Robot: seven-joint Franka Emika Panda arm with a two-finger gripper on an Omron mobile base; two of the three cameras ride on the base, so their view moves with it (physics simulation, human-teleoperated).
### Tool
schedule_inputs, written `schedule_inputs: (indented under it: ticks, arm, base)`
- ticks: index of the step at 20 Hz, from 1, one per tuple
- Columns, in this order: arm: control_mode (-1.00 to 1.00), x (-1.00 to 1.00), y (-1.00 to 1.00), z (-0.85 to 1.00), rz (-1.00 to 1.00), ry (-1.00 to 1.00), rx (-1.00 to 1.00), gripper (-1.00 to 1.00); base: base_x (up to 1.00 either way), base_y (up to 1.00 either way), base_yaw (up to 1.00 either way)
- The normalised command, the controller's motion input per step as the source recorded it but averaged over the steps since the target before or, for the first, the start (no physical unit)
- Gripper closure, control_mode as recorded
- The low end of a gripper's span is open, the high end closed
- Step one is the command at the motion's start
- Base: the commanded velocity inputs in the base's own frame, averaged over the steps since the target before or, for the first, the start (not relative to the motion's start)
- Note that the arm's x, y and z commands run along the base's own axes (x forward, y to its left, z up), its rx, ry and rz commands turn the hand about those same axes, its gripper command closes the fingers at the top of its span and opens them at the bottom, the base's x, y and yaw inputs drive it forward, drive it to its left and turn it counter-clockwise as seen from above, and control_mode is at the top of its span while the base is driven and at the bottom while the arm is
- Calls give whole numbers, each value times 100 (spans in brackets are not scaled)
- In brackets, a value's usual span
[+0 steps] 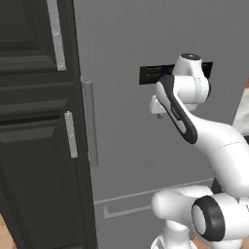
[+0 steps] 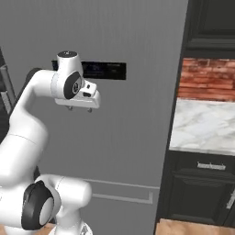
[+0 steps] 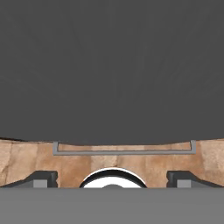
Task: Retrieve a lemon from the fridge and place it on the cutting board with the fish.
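Observation:
The fridge [image 1: 126, 136] is a tall matte-grey front with its door closed, a dark display strip [image 2: 108, 71] and a long grey vertical handle [image 1: 90, 124] at its left edge. My gripper [image 1: 158, 113] hangs in front of the door just below the display strip, pointing down, not touching anything. In the right base view the gripper [image 2: 78, 109] sits under the white wrist. The hand view looks down the fridge [image 3: 112, 70] front, and the gripper [image 3: 112, 179] is open with its fingertips [image 3: 43, 178] far apart and nothing between them. The lemon, cutting board and fish are out of view.
Black panelled cabinets [image 1: 39, 146] with silver handles stand left of the fridge. To its right are a white marble counter [image 2: 206, 126], a brick wall [image 2: 209, 78] and black lower cabinets [image 2: 202, 188]. A drawer handle [image 3: 122, 152] runs low on the fridge above the wooden floor [image 3: 26, 162].

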Motion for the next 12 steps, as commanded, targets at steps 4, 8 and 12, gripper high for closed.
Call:
schedule_inputs:
  ticks: [4, 8, 12]
  arm:
    - [100, 0, 0, 0, 0, 0, 0, -100]
    - [100, 0, 0, 0, 0, 0, 0, -100]
    - [100, 0, 0, 0, 0, 0, 0, -100]
  base:
    - [-19, 59, -14]
    - [-23, 48, -19]
    - [-21, 47, -20]
